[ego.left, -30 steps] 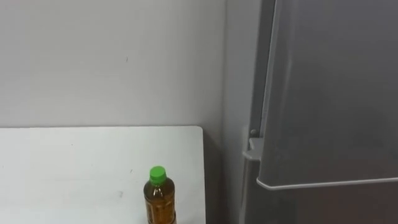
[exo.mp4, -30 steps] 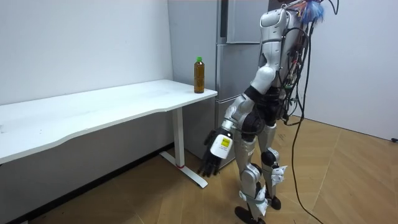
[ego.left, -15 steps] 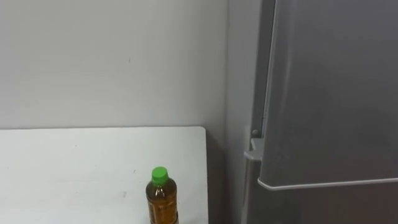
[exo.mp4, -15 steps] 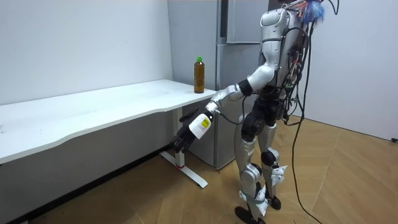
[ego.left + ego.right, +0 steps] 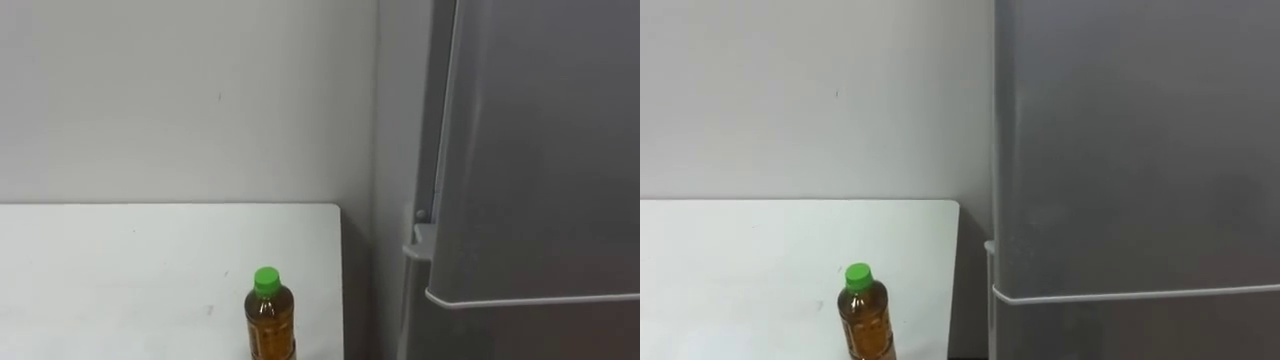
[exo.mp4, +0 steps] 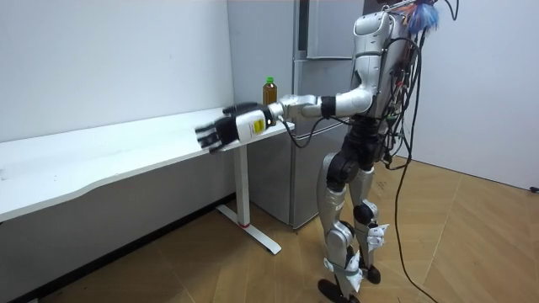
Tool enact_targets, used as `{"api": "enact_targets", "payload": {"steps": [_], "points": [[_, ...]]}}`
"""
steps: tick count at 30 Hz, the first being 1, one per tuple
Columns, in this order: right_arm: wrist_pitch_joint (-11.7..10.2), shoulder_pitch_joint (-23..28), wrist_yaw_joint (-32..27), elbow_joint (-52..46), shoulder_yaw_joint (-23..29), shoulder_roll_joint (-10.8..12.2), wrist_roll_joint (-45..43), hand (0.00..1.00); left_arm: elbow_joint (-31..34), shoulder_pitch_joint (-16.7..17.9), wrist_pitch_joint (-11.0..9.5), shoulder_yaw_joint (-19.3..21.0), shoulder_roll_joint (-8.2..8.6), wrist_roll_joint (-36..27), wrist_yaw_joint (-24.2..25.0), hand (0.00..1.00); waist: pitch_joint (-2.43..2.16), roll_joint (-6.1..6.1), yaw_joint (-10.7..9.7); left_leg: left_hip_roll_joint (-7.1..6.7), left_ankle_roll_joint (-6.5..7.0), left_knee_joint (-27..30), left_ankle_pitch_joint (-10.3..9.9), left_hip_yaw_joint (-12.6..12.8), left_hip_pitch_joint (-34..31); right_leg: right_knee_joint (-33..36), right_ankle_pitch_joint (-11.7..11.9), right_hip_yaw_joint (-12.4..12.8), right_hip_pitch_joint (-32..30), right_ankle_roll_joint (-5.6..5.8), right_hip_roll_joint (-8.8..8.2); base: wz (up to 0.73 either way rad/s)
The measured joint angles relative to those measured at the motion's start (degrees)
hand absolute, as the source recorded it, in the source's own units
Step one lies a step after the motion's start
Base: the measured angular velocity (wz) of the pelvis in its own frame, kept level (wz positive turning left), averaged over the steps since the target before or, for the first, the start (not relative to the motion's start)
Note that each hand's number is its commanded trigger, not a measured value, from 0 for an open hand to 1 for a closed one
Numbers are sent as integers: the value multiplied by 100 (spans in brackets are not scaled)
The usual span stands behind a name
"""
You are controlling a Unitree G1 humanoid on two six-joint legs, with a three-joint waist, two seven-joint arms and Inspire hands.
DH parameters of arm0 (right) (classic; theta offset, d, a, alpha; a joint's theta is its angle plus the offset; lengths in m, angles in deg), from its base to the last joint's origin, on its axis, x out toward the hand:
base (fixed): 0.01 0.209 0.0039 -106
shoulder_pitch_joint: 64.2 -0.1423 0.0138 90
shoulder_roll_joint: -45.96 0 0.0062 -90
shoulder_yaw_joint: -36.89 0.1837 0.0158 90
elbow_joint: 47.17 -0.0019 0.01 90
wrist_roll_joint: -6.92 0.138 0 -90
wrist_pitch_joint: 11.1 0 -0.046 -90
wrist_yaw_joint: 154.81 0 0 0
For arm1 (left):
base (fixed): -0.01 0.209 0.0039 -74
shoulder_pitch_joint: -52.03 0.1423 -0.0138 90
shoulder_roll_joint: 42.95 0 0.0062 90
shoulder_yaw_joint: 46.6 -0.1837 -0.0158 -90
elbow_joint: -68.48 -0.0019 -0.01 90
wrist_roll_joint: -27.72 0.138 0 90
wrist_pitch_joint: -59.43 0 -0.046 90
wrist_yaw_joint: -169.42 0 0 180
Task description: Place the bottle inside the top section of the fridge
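A bottle (image 5: 270, 322) of amber drink with a green cap stands upright near the right end of the white table (image 5: 120, 260), also seen as the bottle (image 5: 864, 315) and the bottle (image 6: 269, 89). To its right rises the grey fridge (image 5: 540, 150), its upper door shut. In the room view I stand at the table's end, facing the fridge (image 6: 316, 34). My left arm is stretched out level, and my left hand (image 6: 221, 133) hangs in the air in front of the table's front edge, fingers relaxed and holding nothing, well short of the bottle.
The white table (image 6: 126, 147) runs along a bare white wall toward the room view's left. A narrow gap separates the table's end from the fridge (image 5: 1120, 150). Wooden floor lies behind and beside me.
My left arm has swung up from beside my thigh to level, out past the table's front edge. The eye views have shifted slightly; the bottle has not moved.
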Motion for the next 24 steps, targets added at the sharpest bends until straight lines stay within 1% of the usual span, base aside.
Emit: {"api": "enact_targets", "payload": {"steps": [2,6,8,9,10,11,14,15,17,18,19,20,22,23,24], "points": [[-8,0,0,1,9,-3,-1,0,363,-11,1,101,-26,87,146,0,13,0,-4,1,-1,2,0,18,0,-8,0,2,-5,0,2,0],[-11,4,43,26,102,3,32,0,727,-15,1,126,-26,536,305,0,24,-14,-17,-2,0,40,0,14,-10,-10,0,-2,-7,0,-2,0],[-16,0,118,77,110,3,72,0,877,-90,11,126,-26,823,425,0,29,-25,-15,-2,0,53,0,6,-32,-9,0,2,-15,0,-1,4],[-19,-12,129,94,114,3,75,0,912,-129,16,125,-26,861,445,0,29,-27,-18,-3,0,60,0,-6,-49,-10,0,-4,-24,0,-2,3],[-21,-31,140,186,115,4,83,0,1025,-209,33,113,-24,866,471,0,39,-34,-25,-3,0,62,0,-7,-66,-13,0,-6,-35,0,-3,0],[-13,-35,164,195,116,3,119,0,1146,-271,85,101,-23,867,541,0,43,-33,-25,-1,0,36,0,-3,-72,-14,0,-10,-37,0,-2,0],[-9,-83,197,197,116,12,97,0,1422,-290,140,54,-23,878,730,0,41,-30,-66,1,0,16,0,9,-71,-14,0,-2,-45,0,-1,0],[4,-99,228,204,116,7,66,0,1505,-298,150,19,-23,884,860,0,39,-27,-79,1,0,12,0,19,-70,-12,0,10,-55,0,-1,-3],[18,-149,253,257,116,4,61,0,1593,-298,236,-31,-23,974,1074,0,32,-32,-135,2,0,13,1,9,-73,-10,0,8,-59,0,0,0],[43,-149,255,267,116,10,71,0,1679,-301,311,-76,-23,980,1211,0,20,-48,-170,3,-1,16,1,2,-74,-10,0,9,-58,0,1,0],[47,-145,256,267,120,19,71,0,1780,-317,383,-129,-22,969,1358,0,19,-48,-188,2,0,22,1,1,-74,-10,0,8,-54,0,1,0],[47,-143,257,267,123,22,71,0,1813,-339,405,-143,-22,967,1459,0,9,-64,-197,2,0,30,1,-2,-75,-10,0,7,-50,0,1,3],[53,-151,289,266,124,23,70,0,1959,-499,523,-235,-22,966,1844,0,8,-47,-231,-2,0,47,1,4,-76,-12,0,0,-32,0,0,4],[75,-166,318,263,121,22,58,0,2005,-632,616,-263,-21,964,2064,0,8,-44,-231,0,0,54,1,10,-76,-10,0,6,-38,0,0,0],[99,-172,335,263,120,22,46,0,2021,-697,657,-279,-20,964,2162,0,-2,-55,-231,1,0,56,1,16,-76,-10,0,7,-41,0,0,-3]]}}
